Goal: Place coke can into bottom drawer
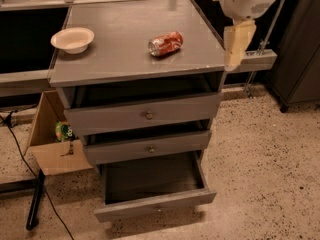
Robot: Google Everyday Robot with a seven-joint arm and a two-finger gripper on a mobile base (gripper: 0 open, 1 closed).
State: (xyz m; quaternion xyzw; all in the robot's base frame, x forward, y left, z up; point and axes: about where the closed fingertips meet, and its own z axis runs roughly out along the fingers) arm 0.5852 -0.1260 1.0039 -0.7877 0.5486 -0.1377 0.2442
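**A:** Drawers first: how are they standing?

**B:** Nearest, the bottom drawer (pixel 155 207) is hanging pulled well out, its dark inside showing. Above it, the middle drawer (pixel 148 149) and the top drawer (pixel 145 115) are each sticking out a little, knobs facing forward.

**A:** What is sitting on the floor beside them?

**B:** A cardboard box (pixel 54 157) is resting just left of the cabinet, with something green (pixel 63 131) lying inside. A black cable (pixel 19 148) is trailing past it.

**A:** Where is the coke can lying?

**B:** The coke can (pixel 165 43) is lying on its side on the cabinet top (pixel 125 61), right of the middle, its silver end pointing left. A white bowl (pixel 73 39) is sitting upright near the left edge, well apart from the can.

**A:** And the gripper?

**B:** The gripper (pixel 236 46) is hanging just beyond the right edge, pointing down toward the front right corner. It is not touching the can. It is standing open.
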